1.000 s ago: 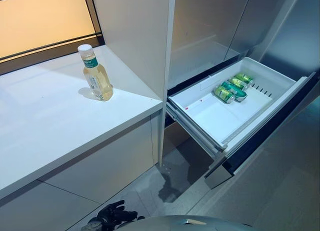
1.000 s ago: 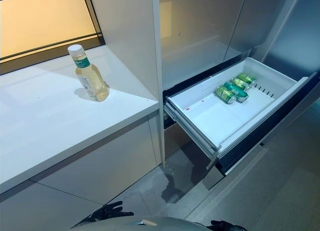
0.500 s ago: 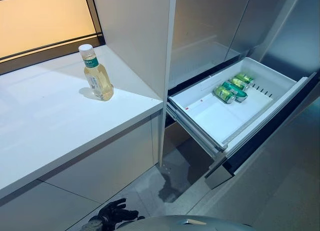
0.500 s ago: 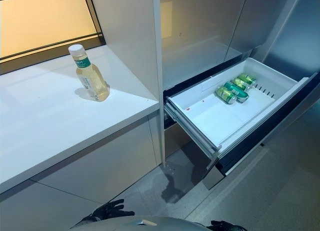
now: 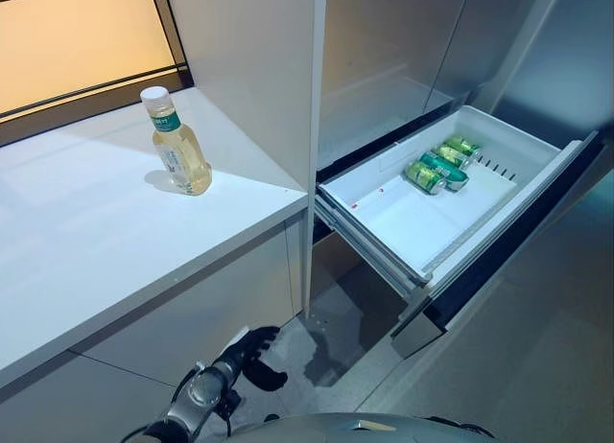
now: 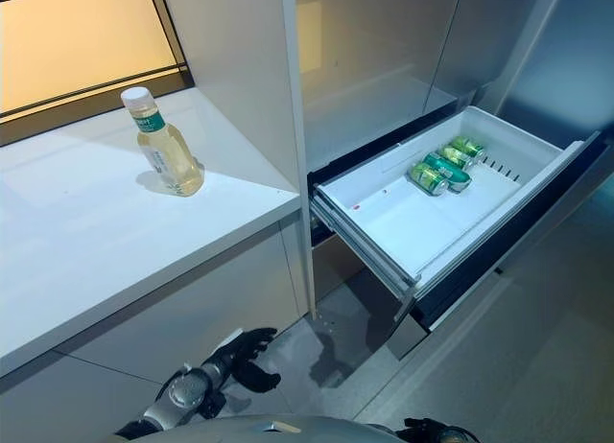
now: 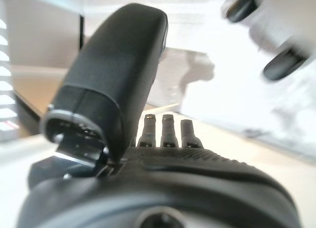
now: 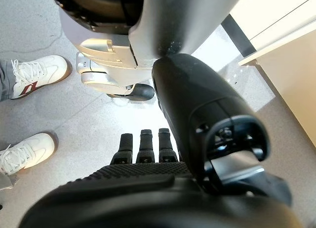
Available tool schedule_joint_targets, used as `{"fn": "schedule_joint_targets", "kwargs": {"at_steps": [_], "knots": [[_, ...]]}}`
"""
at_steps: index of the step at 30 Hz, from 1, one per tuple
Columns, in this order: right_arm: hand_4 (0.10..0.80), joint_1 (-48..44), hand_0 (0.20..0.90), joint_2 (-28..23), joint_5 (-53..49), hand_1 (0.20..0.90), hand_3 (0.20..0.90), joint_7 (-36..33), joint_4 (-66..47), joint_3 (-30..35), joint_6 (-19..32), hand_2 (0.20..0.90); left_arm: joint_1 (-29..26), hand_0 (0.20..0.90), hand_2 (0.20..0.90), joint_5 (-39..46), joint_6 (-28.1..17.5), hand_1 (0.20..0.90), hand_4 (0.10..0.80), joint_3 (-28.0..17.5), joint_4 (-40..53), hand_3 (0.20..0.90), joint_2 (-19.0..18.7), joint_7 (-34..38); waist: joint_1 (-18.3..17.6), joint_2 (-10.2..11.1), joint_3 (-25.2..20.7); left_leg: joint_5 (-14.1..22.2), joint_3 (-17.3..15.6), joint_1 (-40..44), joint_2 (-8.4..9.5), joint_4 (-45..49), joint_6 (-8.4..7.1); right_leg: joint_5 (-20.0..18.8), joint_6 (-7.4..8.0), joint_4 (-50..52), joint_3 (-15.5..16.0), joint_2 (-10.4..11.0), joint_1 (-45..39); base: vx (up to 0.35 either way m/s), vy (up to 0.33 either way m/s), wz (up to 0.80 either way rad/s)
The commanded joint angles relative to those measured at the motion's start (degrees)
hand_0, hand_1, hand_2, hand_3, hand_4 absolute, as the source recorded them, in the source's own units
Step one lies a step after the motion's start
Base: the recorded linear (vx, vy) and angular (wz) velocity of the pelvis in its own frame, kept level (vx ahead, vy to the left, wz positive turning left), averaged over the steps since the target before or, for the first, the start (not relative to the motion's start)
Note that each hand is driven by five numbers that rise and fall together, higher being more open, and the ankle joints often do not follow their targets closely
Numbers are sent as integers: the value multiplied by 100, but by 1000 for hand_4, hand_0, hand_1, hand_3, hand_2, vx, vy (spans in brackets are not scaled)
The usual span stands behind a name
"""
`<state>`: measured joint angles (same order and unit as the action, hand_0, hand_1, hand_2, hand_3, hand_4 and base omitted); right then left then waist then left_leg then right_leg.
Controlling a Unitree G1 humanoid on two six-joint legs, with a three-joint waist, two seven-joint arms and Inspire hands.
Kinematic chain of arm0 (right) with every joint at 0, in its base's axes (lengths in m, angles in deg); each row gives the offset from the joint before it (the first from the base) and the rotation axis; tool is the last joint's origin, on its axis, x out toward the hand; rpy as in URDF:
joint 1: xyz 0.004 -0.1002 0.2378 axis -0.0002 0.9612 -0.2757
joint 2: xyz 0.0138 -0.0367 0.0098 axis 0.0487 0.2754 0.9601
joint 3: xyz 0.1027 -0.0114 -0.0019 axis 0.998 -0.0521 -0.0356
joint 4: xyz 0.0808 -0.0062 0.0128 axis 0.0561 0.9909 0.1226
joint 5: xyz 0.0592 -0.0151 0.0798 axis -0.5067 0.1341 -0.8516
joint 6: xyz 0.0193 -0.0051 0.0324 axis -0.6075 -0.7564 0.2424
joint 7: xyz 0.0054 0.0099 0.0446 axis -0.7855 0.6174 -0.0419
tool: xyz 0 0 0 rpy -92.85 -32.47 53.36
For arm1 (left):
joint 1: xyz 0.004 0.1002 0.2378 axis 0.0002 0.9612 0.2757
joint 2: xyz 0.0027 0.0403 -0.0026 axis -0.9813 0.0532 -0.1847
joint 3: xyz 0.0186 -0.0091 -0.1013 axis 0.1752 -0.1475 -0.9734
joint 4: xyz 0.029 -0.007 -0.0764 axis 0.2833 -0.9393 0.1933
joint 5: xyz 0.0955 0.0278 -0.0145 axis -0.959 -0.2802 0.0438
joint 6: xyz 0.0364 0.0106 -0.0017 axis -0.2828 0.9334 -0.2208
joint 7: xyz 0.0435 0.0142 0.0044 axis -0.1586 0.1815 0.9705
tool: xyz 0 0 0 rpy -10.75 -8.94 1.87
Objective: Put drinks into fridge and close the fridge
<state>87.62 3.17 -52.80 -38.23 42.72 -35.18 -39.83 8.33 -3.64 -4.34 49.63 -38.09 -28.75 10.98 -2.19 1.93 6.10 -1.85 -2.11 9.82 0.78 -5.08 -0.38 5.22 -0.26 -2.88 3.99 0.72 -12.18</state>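
A bottle stands upright on the white counter, near its back: clear plastic, pale yellow drink, white cap, green band at the neck. Below the counter's edge hangs the left hand, fingers straight and spread, holding nothing. To the right, the fridge drawer is pulled out, a white tray with four green cans lying side by side at its far end. The right hand hangs low over the floor, fingers straight and empty; a person's white shoes stand nearby.
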Motion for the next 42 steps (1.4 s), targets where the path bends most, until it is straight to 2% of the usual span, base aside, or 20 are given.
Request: {"fn": "schedule_joint_targets", "kwargs": {"at_steps": [1,10,14,16,18,20,24,25,31,34,36,38,42], "knots": [[800,-167,900,-205,136,900,900,184,-60,-197,-5,900,-774,900,900,-281,-273,900,800,189,641,900,-167,10,-17,-158,-31,479,58,-48,84,61,157,-435,448,141,19,18,522,0,0,0],[800,-188,900,-207,229,900,900,140,-15,-172,40,900,-1282,900,900,-166,-466,900,800,430,1875,900,-557,-268,-29,-206,-77,471,106,-78,108,39,176,-442,457,107,34,36,529,0,0,0],[800,-189,900,-156,256,900,900,72,26,-171,93,900,-1521,900,900,439,-295,900,800,502,2531,900,-668,-766,-27,-224,-100,434,138,-126,131,31,194,-477,455,101,42,49,573,-27,0,1],[800,-190,900,-115,294,900,900,53,36,-99,150,900,-1410,900,900,808,-385,900,800,591,2862,900,-745,-927,-6,-228,-85,422,151,-163,120,28,183,-468,446,110,28,31,613,-84,-6,2],[800,-154,900,-135,216,900,900,-1,-75,-94,137,900,-1233,900,900,1086,-395,900,800,412,3330,900,-907,-1254,32,-249,-14,406,178,-185,124,34,178,-466,439,108,76,47,610,-91,22,0],[800,-33,900,-170,156,900,900,-87,-316,0,88,900,-890,900,900,1619,-411,900,800,85,4201,900,-1277,-1848,102,-295,85,372,252,-224,147,47,186,-482,430,115,146,74,614,-101,34,8],[800,136,900,-184,89,900,900,-165,-496,77,97,900,-512,900,900,2418,-85,900,800,-450,5340,900,-1658,-2573,206,-340,138,393,359,-199,167,37,183,-458,439,62,237,92,519,-20,2,15],[800,202,900,-179,60,900,900,-195,-525,93,134,900,-404,900,900,2838,42,900,800,-680,5734,900,-1789,-2824,252,-346,126,383,404,-210,173,29,178,-464,442,36,274,99,502,-15,-14,20],[800,299,900,-172,44,900,900,-173,-509,69,249,900,-378,900,900,3881,373,900,800,-1227,6530,900,-1972,-3162,383,-326,43,353,509,-266,178,8,157,-490,448,-45,374,120,478,-13,-30,13],[800,354,900,-170,-22,900,900,-164,-520,45,298,900,-365,900,900,4531,426,900,800,-1649,6836,900,-1968,-3332,476,-298,-10,336,579,-315,184,8,141,-507,430,-73,428,123,482,-5,-46,14],[800,361,900,-164,-24,900,900,-162,-505,33,321,900,-361,900,900,4634,362,900,800,-1713,6867,900,-1974,-3300,488,-293,-27,328,591,-330,186,8,134,-513,426,-79,431,119,488,-5,-30,7],[800,377,900,-167,-71,900,900,-136,-494,47,335,900,-326,900,900,4959,317,900,800,-2096,6978,900,-1923,-3449,564,-271,-53,321,634,-354,187,8,123,-516,403,-95,461,117,489,-4,-38,3],[800,381,900,-157,-114,900,900,-127,-487,70,330,900,-218,900,900,4880,198,900,800,-2479,6942,900,-1912,-3387,624,-259,-77,310,685,-377,201,8,119,-513,380,-99,475,106,495,1,-16,6]]}}
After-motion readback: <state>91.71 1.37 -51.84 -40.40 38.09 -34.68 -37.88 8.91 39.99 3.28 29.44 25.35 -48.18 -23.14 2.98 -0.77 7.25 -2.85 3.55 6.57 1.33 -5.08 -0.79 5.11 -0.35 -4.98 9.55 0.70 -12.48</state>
